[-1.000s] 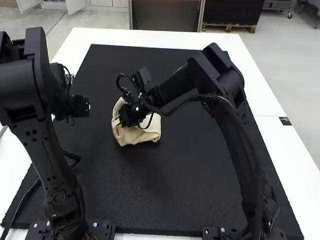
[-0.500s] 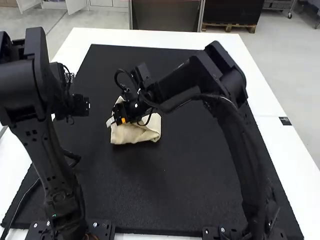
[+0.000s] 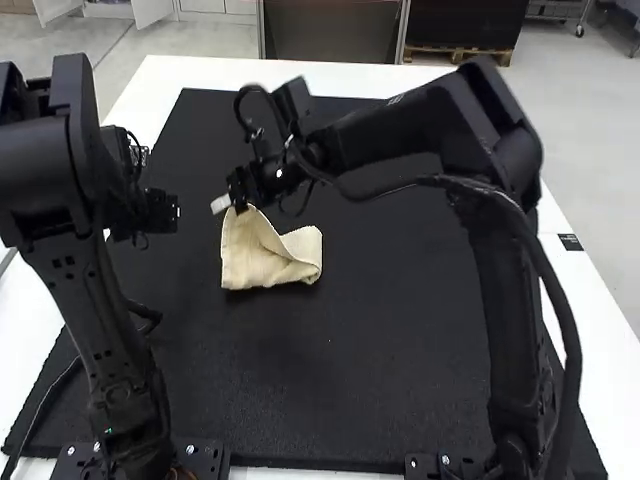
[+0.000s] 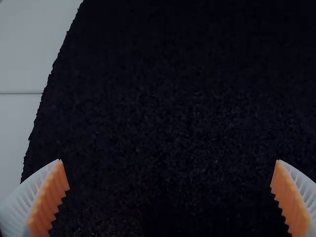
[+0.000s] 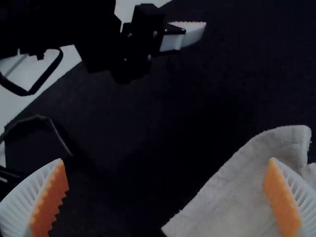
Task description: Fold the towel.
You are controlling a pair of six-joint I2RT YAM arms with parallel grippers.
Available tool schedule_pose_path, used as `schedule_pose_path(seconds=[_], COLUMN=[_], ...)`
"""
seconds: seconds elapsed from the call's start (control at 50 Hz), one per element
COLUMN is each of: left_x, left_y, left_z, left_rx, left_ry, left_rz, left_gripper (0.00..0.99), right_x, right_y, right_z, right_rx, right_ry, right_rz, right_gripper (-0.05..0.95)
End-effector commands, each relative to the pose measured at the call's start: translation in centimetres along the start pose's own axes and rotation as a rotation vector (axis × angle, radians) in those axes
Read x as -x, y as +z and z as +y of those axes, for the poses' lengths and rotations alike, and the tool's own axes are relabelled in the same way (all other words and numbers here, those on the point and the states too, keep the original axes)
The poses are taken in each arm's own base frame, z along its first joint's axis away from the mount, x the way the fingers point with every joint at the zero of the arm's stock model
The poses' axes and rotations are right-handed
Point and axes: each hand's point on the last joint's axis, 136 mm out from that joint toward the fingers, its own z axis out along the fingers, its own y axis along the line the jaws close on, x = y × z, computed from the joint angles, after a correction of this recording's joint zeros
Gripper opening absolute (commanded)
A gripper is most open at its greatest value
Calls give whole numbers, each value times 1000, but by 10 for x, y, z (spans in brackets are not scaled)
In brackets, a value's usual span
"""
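Right gripper (image 5: 167, 159): wide open, empty. Left gripper (image 4: 169, 160): likewise. A low sweep by the right one could snag the towel (image 3: 255, 262), dragging its flap askew.

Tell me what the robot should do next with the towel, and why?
Maybe the right hand should go to the towel's curled-over end and press it flat. Its fingers are wide open, right by the towel, which lies crooked and puffy instead of neatly folded.
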Motion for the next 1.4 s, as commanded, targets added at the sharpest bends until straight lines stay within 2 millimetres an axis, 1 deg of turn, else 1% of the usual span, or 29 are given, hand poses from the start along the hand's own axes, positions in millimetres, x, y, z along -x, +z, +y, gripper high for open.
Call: schedule_pose_path(seconds=[0.0, 0.04, 0.08, 0.12, 0.18, 0.22, 0.24, 0.3, 0.34, 0.36, 0.42, 0.5, 0.56, 0.58, 0.66, 0.7, 0.74, 0.84, 0.88, 0.92, 0.94, 1.06, 1.1, 1.14, 1.16, 1.26, 1.32, 1.34, 1.38], left_x=[2, 3, 6, 10, 27, 44, 57, 89, 117, 126, 144, 160, 170, 174, 187, 189, 189, 181, 175, 167, 164, 140, 136, 132, 129, 118, 116, 115, 114], left_y=[0, -1, -2, -5, -14, -24, -32, -54, -73, -79, -91, -105, -116, -121, -144, -152, -156, -150, -145, -136, -132, -102, -93, -84, -78, -62, -60, -60, -59], left_z=[2, 2, 3, 4, 2, 0, -2, -9, -22, -29, -53, -91, -107, -112, -122, -126, -132, -139, -140, -141, -142, -137, -128, -117, -109, -73, -61, -57, -52], left_rx=[11, 11, 12, 14, 0, -12, -18, -30, -50, -59, -96, -185, -212, -216, -201, -195, -206, -218, -222, -219, -220, -210, -190, -167, -153, -75, -59, -51, -40], left_ry=[12, 15, 22, 23, 28, 36, 45, 56, 52, 62, 69, 51, 27, 32, 31, 28, 29, 23, 24, 25, 26, -11, -30, -49, -59, -84, -83, -80, -78], left_rz=[-6, -7, -12, -23, -73, -124, -170, -286, -393, -428, -488, -520, -546, -560, -626, -644, -649, -620, -602, -579, -570, -485, -473, -457, -446, -413, -410, -408, -406], left_gripper=[961, 961, 961, 961, 962, 962, 962, 962, 962, 961, 959, 959, 959, 959, 959, 959, 959, 959, 959, 957, 957, 957, 957, 957, 957, 957, 957, 957, 957], right_x=[32, 35, 39, 46, 51, 53, 55, 58, 60, 59, 61, 60, 57, 55, 48, 49, 48, 43, 39, 37, 41, 54, 54, 57, 60, 66, 65, 63, 60], right_y=[-36, -45, -59, -85, -121, -145, -162, -198, -226, -238, -268, -309, -335, -342, -363, -367, -369, -364, -354, -335, -326, -258, -232, -207, -189, -124, -98, -91, -83], right_z=[-28, -39, -51, -72, -100, -118, -129, -150, -161, -165, -172, -180, -183, -182, -177, -172, -169, -172, -176, -182, -182, -174, -173, -167, -161, -129, -117, -114, -111], right_rx=[-70, -101, -139, -207, -290, -346, -388, -469, -523, -543, -591, -667, -726, -737, -779, -780, -782, -774, -758, -727, -699, -566, -534, -495, -464, -358, -319, -311, -297], right_ry=[-12, -5, 0, 2, 26, 36, 38, 49, 68, 82, 99, 115, 116, 117, 119, 113, 111, 128, 136, 146, 157, 150, 144, 131, 124, 82, 71, 67, 70], right_rz=[-83, -95, -103, -125, -170, -206, -233, -297, -356, -377, -439, -502, -533, -542, -566, -587, -597, -589, -573, -557, -566, -510, -479, -452, -433, -360, -327, -313, -297], right_gripper=[911, 911, 911, 911, 911, 911, 911, 911, 911, 911, 911, 911, 911, 911, 911, 911, 911, 903, 866, 861, 861, 874, 887, 890, 890, 895, 892, 870, 762])
